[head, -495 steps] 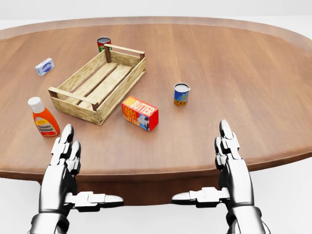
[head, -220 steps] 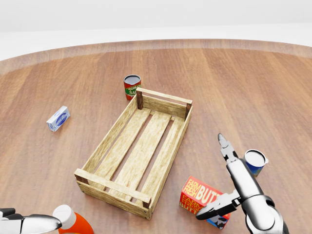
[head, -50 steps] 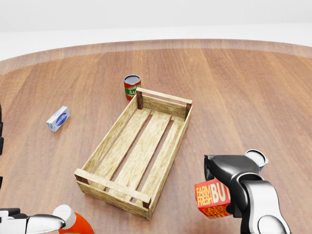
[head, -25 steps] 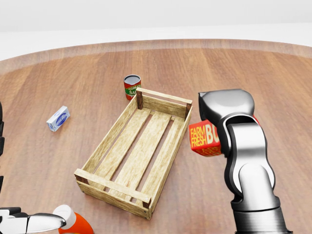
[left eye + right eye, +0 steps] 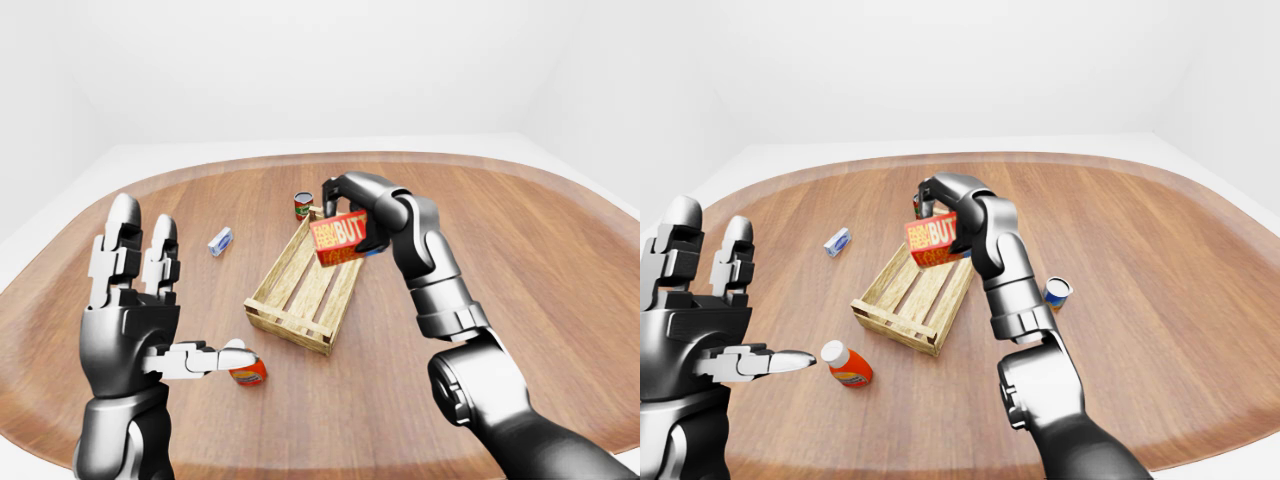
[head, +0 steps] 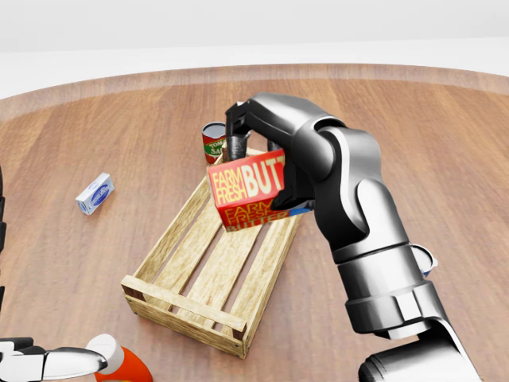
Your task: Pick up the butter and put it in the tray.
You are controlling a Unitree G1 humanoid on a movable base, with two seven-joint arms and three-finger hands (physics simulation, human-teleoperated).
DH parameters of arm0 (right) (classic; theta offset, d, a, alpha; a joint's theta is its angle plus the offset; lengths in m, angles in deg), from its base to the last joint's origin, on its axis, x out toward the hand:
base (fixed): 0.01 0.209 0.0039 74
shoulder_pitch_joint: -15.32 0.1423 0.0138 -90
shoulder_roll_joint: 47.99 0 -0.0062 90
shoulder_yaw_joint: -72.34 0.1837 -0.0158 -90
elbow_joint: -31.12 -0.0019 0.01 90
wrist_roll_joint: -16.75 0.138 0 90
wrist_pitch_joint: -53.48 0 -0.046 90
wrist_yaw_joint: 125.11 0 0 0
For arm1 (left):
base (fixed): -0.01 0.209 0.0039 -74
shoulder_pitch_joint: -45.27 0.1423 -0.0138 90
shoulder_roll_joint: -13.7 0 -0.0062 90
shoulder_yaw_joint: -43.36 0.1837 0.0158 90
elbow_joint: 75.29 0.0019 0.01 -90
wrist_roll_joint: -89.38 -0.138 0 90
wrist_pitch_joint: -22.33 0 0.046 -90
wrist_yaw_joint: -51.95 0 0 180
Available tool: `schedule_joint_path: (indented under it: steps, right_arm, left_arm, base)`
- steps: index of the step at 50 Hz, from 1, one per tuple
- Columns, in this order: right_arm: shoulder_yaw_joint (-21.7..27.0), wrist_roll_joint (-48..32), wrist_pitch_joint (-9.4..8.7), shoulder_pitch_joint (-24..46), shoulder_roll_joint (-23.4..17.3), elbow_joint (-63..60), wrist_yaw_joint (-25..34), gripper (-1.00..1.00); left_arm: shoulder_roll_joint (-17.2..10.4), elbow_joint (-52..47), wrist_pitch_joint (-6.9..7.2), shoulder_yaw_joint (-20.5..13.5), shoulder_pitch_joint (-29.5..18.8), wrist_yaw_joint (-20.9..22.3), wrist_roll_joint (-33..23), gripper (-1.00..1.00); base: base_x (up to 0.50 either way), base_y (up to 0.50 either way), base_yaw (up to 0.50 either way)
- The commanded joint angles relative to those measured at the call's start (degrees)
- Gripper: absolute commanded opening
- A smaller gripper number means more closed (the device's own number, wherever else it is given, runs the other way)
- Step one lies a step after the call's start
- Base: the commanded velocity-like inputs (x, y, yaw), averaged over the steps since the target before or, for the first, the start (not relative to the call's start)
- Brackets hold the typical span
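Overhead, right hand [image 6: 262, 139] with fingers clenched round the butter [image 6: 246, 189] above the wooden tray [image 6: 191, 278], left hand [image 5: 135, 300] spread open, oval brown wood-grain worktop [image 5: 560, 260], plain white room.

Bright, even, diffuse light, no single obvious source. All three views sharp, no motion blur, no noise. Shadows soft and faint: light shading under the tray [image 6: 196, 306] and the right arm [image 6: 374, 239]. Table [image 5: 560, 260] has a mild sheen and a pale highlight along its far rim. Soft specular highlights on the metal left hand [image 5: 130, 310]. Eye views are wide-angle: the table edge bows, near arms look oversized.
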Motion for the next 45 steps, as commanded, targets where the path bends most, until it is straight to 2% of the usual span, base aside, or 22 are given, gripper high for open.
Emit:
schedule_joint_path:
  steps: [1,16,24,26,32,45]
  right_arm:
    - [0.2,20.9,0.00,8.1,-0.3,11.6,-11.6,-1.00]
    - [1.3,36.8,0.00,11.7,-0.5,25.8,-27.8,-1.00]
    - [0.8,39.4,0.00,12.7,-0.5,30.4,-30.5,-1.00]
    - [1.1,40.6,0.00,12.9,0.7,37.1,-34.7,-1.00]
    - [0.0,40.5,0.00,13.5,1.9,42.2,-37.2,-1.00]
    - [-0.8,38.7,0.00,14.6,5.0,44.6,-37.4,-1.00]
  left_arm:
    - [-0.1,-0.3,0.00,-0.4,-0.3,-0.1,0.3,1.00]
    - [0.0,-0.2,0.00,-0.2,-0.1,-0.1,0.1,1.00]
    - [0.0,-0.2,0.00,-0.2,-0.2,-0.2,0.1,1.00]
    - [0.0,0.1,0.00,0.1,-0.1,-0.1,-0.2,1.00]
    - [0.0,0.1,0.00,0.1,-0.1,0.0,-0.1,1.00]
    - [0.0,0.2,0.00,0.1,0.0,0.0,-0.1,1.00]
  base:
    - [0.00,0.00,0.00]
    - [0.00,0.00,0.00]
    - [0.00,0.00,0.00]
    - [0.00,0.00,0.00]
    - [0.00,0.00,0.00]
    - [0.00,0.00,0.00]
